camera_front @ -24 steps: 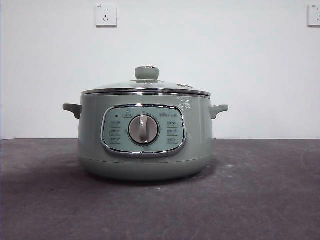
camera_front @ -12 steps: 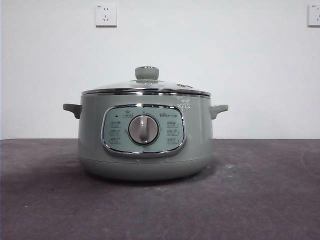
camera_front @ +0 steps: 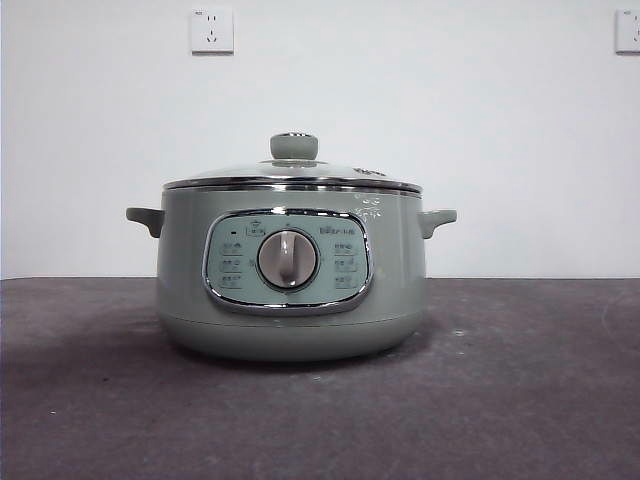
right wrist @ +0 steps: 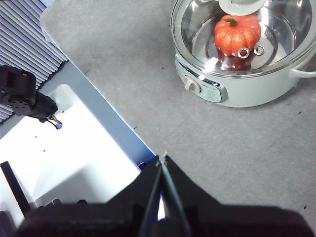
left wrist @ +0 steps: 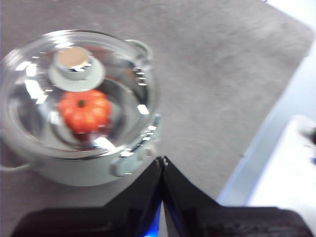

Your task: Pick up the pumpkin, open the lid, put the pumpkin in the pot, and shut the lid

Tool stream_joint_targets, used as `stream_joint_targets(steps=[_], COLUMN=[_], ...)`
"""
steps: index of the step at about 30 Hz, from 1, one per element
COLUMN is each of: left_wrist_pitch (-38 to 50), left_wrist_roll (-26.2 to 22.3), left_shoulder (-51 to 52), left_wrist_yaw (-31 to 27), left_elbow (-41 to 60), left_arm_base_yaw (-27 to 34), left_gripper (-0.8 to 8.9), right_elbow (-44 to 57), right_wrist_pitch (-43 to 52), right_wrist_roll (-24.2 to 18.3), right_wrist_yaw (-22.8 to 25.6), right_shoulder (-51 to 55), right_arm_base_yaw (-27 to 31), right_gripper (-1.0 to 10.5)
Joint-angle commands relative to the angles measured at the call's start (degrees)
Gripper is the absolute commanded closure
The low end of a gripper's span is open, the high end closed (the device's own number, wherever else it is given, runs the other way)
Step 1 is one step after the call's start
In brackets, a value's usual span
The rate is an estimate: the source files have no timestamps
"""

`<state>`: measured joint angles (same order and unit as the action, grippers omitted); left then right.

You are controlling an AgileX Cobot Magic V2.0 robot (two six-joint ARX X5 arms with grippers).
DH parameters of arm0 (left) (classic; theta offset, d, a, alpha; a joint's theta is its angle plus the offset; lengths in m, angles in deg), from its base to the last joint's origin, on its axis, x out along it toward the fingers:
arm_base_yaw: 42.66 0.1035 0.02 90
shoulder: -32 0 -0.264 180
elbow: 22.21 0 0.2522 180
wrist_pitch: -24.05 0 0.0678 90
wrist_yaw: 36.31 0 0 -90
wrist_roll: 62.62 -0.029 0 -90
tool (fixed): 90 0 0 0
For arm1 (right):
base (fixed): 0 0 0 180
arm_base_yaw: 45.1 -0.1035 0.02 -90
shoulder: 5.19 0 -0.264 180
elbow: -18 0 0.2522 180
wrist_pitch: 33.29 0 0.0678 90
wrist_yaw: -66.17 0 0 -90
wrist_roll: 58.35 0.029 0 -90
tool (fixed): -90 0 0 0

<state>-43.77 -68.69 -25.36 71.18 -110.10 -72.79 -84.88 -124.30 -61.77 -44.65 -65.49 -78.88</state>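
We see the pot [camera_front: 290, 275] standing upright in the middle of the dark grey table [camera_front: 520, 400], its control panel and round grey dial [camera_front: 287, 259] facing the front camera. The lid [camera_front: 292, 172] sits level on the rim, closed, with its green knob on top. Both wrist views look down through the glass and show the pumpkin [right wrist: 237, 32] resting inside the pot on the shiny inner bowl — stem up, near the middle, partly under the knob.

Neither arm touches anything. Our left gripper [left wrist: 162, 163] hangs above the table just beside the pot, near the panel side, its two black jaws pressed together and holding nothing. Our right gripper [right wrist: 162, 162] hovers well apart from the pot, over the table's edge beside a white surface [right wrist: 69, 158] — its jaws also meet at the tips, empty. Two wall sockets [camera_front: 211, 30] show on the white wall behind.
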Motion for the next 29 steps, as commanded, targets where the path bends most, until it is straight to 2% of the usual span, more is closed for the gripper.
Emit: stream_joint_targets(steps=[1,8,13,19,25,29], left_wrist_pitch=[4.2,12.0,27.4,41.8,49.9,52.3], left_wrist_roll=[-1.6,-4.2,-5.2,-4.0,-2.4,-0.2], left_shoulder=[1.9,12.5,23.6,35.6,44.5,48.4], left_wrist_yaw=[-4.1,-3.7,-6.2,-7.6,-10.4,-12.7], left_elbow=[0.6,4.7,18.3,37.3,53.0,60.5], left_arm_base_yaw=[2.8,17.0,24.5,28.7,29.2,29.2], left_gripper=[8.16,8.16,8.16,8.16,8.16,8.16], right_elbow=[0.0,0.0,0.0,0.0,0.0,0.0], right_wrist_pitch=[0.2,0.2,0.1,0.1,0.2,0.1], right_wrist_roll=[0.1,0.1,0.1,0.1,0.1,0.1], right_wrist_yaw=[0.1,0.1,0.1,0.1,0.1,0.1], right_shoulder=[0.1,0.3,0.3,0.4,0.5,0.5], right_arm_base_yaw=[-0.1,-0.1,-0.1,-0.1,-0.1,-0.1], right_gripper=[9.5,9.5,9.5,9.5,9.5,9.5])
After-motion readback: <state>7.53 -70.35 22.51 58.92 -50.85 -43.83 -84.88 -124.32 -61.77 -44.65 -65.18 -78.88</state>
